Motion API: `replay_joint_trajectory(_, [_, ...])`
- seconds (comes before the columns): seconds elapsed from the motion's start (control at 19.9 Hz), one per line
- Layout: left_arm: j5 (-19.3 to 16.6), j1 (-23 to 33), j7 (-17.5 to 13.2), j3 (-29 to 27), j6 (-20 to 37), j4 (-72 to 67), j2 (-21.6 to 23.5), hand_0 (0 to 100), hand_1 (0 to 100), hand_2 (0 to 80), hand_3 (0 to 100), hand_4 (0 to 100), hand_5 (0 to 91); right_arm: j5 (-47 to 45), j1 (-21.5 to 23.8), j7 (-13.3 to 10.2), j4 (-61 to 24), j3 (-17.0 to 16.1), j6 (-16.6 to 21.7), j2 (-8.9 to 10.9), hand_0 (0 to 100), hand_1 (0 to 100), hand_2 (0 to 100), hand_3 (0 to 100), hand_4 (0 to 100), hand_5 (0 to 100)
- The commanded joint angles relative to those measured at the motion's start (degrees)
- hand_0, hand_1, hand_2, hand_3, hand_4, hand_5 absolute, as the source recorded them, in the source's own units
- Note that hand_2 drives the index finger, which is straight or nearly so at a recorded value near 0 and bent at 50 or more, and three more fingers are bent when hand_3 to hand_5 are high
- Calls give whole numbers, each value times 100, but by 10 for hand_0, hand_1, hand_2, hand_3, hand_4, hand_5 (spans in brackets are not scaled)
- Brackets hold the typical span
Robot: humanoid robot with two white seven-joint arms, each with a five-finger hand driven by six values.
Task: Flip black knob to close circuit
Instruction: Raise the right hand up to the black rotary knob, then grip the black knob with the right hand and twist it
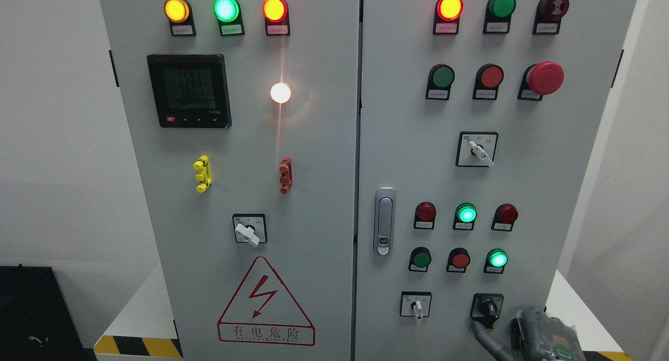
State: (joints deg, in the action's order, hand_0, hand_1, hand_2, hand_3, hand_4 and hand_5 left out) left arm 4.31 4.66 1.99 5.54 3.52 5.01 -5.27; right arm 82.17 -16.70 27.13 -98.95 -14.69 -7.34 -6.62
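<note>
A big grey cabinet [313, 194] with two doors fills the head view. The black knob [488, 307] sits at the very bottom of the right door, on a black plate, to the right of a small white switch [417, 307].

The right hand [543, 337] comes up from the bottom right corner. It is dark and partly cut off by the edge. One grey finger [486, 340] reaches up and its tip is just under the black knob, very near or touching its plate. I cannot tell if the fingers are open or closed.

The left door has three lit round lights on top: a yellow light [176, 10], a green light [226, 9] and a red light [275, 9]. Below them is a black meter [189, 90] with a screen. Its three rows of numbers look like 2263, 2263 and 2261, but they are a bit blurry. A bright white glowing spot [280, 92] shines next to it. Lower down are a yellow clip [202, 173], a red clip [285, 175] and a white turn switch [249, 230].

At the bottom is a red warning triangle [265, 303] with a lightning bolt. It says "有电危险". The tiny letters below it are too small to read.

The right door has a silver door handle [385, 221], a big red mushroom button [544, 78] and many round red and green buttons. The small tags under the buttons are too small to read.
</note>
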Motion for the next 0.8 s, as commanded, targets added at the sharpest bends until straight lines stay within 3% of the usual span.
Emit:
replay_joint_trajectory(0.0, [0, 0, 4, 0, 0, 0, 0, 120, 556, 0, 0, 0, 0, 18, -70, -6, 139, -113, 4, 20, 0, 0, 898, 1000, 949, 950])
replay_joint_trajectory(0.75, [0, 0, 4, 0, 0, 0, 0, 120, 556, 0, 0, 0, 0, 9, -105, -14, 236, -342, 66, 29, 0, 0, 892, 1000, 944, 948])
